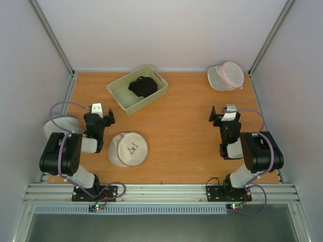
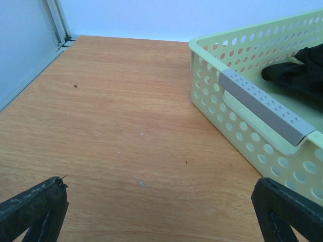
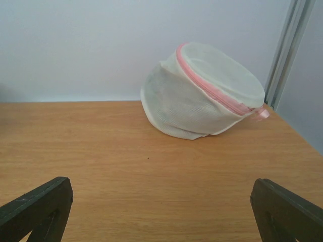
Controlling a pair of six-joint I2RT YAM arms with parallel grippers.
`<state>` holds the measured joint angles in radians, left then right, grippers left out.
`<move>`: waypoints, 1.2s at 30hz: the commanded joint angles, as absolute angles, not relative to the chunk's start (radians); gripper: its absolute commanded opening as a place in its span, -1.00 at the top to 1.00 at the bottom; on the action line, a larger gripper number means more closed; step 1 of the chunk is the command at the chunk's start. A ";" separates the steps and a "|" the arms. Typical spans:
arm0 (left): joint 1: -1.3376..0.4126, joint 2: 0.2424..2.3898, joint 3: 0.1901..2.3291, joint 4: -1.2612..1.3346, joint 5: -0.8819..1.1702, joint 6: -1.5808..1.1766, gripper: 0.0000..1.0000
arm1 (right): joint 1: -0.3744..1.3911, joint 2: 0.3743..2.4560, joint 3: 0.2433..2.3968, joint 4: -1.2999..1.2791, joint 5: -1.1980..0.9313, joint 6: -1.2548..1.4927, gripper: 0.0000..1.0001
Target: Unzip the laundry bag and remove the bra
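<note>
Laundry bag (image 1: 128,149): round, cream mesh, lying flat on the table (image 1: 181,136) near the front edge, just to the right of the left arm. It is domed, so it probably has something inside, but no bra shows through the mesh.
Printed drawing (image 1: 132,148): small, dark and bra-shaped, on the bag's top face. From overhead the zip looks closed, though it is too small to be sure.
Grey-white bag (image 1: 56,125): partly hidden under the left arm at the left edge; not the one wanted.
Left claw (image 2: 161,209): jaws spread wide with nothing between them. It hangs just beyond the cream bag and faces bare wood and the basket, so the bag is out of its own camera's sight.
Right claw (image 3: 161,206): jaws also wide apart and empty. It is well apart from the cream bag and looks toward the far right corner.
Basket (image 1: 117,89): pale green with holes in its walls, beyond the cream bag. A dark garment (image 1: 142,86) lies in it; I cannot tell what kind.
Pink-zip bag (image 1: 225,76): white mesh, in the far right corner, zip seemingly shut.
Done so far: nothing, as I read it; no claw touches the cream bag.
Left to do: all of it. Steady the bag, take the pull, run the zip round, reach in and lift the bra out.
</note>
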<state>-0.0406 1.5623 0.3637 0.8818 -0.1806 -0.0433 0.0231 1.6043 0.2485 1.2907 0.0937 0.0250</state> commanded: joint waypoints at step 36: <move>0.007 1.214 1.270 -1.400 0.824 0.448 -0.69 | 0.579 1.438 1.041 0.139 -0.578 0.110 -0.97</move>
<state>0.0696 1.2030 1.3495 -1.0416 0.6689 0.2707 0.4709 1.3663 1.0054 0.1665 -0.4263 0.1360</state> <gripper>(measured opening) 0.883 0.986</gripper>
